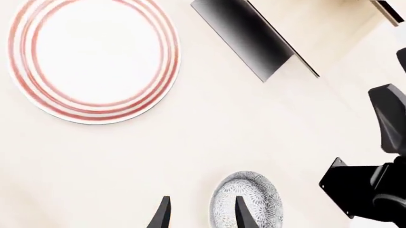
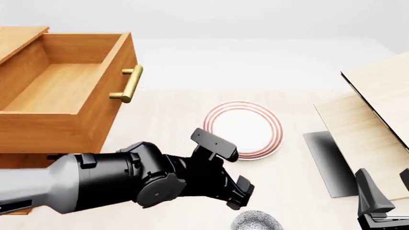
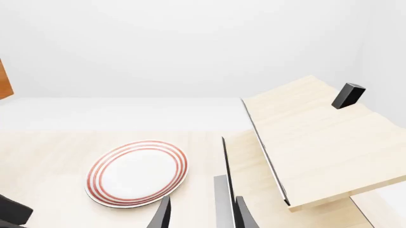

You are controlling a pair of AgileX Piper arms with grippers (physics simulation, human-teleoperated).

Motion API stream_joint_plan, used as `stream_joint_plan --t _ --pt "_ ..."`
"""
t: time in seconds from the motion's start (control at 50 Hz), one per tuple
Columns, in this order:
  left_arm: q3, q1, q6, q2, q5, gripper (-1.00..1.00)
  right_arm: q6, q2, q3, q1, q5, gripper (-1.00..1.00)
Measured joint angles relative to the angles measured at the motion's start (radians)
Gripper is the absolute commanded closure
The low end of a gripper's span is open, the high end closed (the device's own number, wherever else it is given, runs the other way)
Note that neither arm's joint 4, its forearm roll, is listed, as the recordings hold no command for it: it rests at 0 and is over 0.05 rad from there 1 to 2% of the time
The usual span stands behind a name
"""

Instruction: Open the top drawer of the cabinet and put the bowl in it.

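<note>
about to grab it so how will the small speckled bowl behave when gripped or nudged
The small deep white bowl with grey-blue speckles looks rigid and glazed, so the fingers may slip on its rim. Its rounded wall suggests it could tip or slide on the smooth pale table if pushed.

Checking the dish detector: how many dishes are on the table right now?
2. The red-ringed plate lies mid-table, right of the open top drawer. The speckled bowl sits at the near edge, just below the left hand, partly cut off by the frame. More could lie out of view.
</note>
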Motion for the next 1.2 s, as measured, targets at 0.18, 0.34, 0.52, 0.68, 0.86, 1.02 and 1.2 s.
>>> stream_joint_plan --t 0.18,0.34,0.52,0.68,0.86,1.02,1.2 --pt "-0.004 -0.025 -0.034 0.049 -0.021 -1.00 0.000 0.000 0.000 0.000 0.000 -1.00" --pt "-0.001 -0.039 -0.059 0.085 -0.041 -1.00 0.000 0.000 0.000 0.000 0.000 -1.00" --pt "0.008 -0.050 -0.087 0.125 -0.069 -1.00 0.000 0.000 0.000 0.000 0.000 -1.00" --pt "0.007 -0.063 -0.107 0.158 -0.086 -1.00 0.000 0.000 0.000 0.000 0.000 -1.00" --pt "0.007 -0.074 -0.124 0.186 -0.101 -1.00 0.000 0.000 0.000 0.000 0.000 -1.00" --pt "0.009 -0.081 -0.142 0.215 -0.117 -1.00 0.000 0.000 0.000 0.000 0.000 -1.00" --pt "0.012 -0.092 -0.163 0.249 -0.136 -1.00 0.000 0.000 0.000 0.000 0.000 -1.00"
